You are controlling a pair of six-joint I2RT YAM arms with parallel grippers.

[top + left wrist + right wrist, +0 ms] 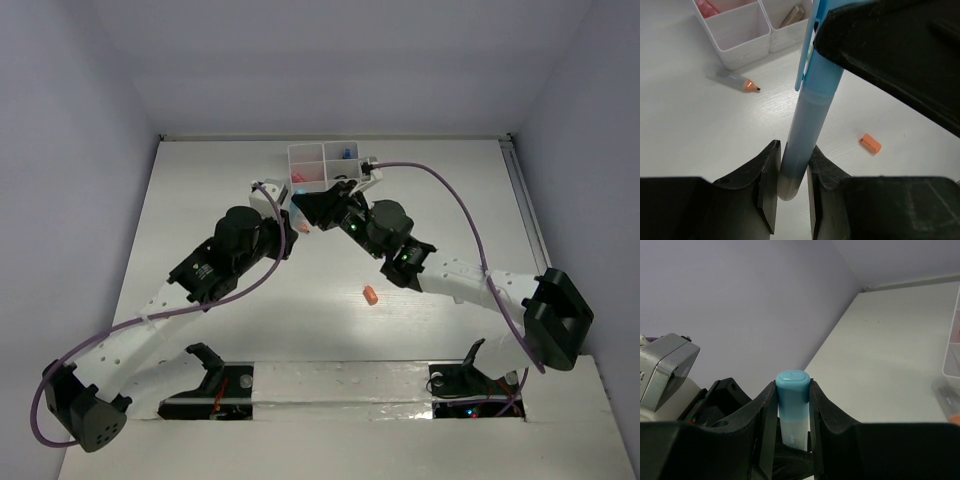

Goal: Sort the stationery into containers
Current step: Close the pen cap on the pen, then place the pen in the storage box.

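left pincer [792,152] tight on grey end of light-blue marker [816,100], right pincer [792,385] tight on its cap

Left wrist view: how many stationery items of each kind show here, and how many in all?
Markers: 2 (light-blue marker, orange-tipped marker)
Eraser-like bits: 1 (orange bit)
Pieces in the organiser box, kind unclear: 2 (pink piece, tan piece)
Total: 5
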